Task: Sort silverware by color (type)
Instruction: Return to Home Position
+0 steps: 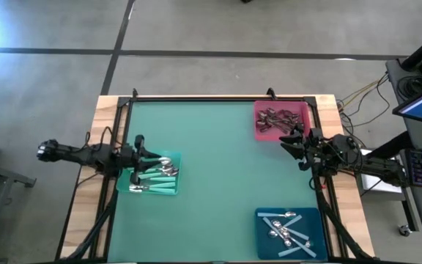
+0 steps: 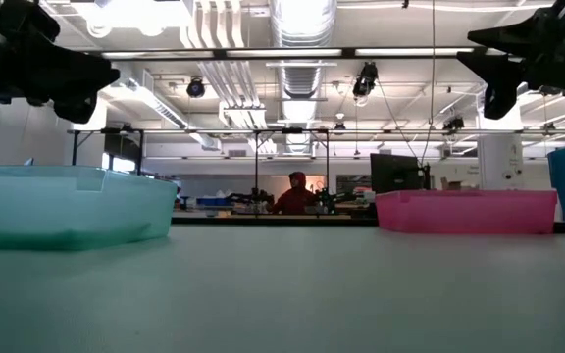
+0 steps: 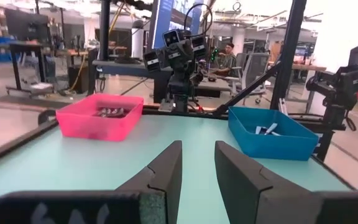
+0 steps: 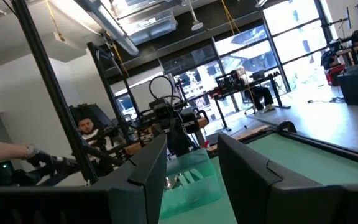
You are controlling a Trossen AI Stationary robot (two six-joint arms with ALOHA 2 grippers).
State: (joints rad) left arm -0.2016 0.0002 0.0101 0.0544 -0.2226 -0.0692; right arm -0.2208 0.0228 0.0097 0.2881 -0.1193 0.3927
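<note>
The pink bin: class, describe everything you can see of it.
The pink bin is a shallow rectangular tray, plastic by its look, with slightly sloping walls and an open top. It sits flat on the green table, in the corner at the high view's top right. Inside lies a heap of dark metal spoons. The right gripper, open, hangs raised over its near edge and seems clear of it.

the left arm (image 1: 86,154) reaches in level from the left, its left gripper (image 1: 143,152) held high, fingers (image 3: 166,168) parted and empty. the right arm (image 1: 365,163) faces it from the right, right gripper (image 1: 291,141) likewise raised, parted, empty.
</note>
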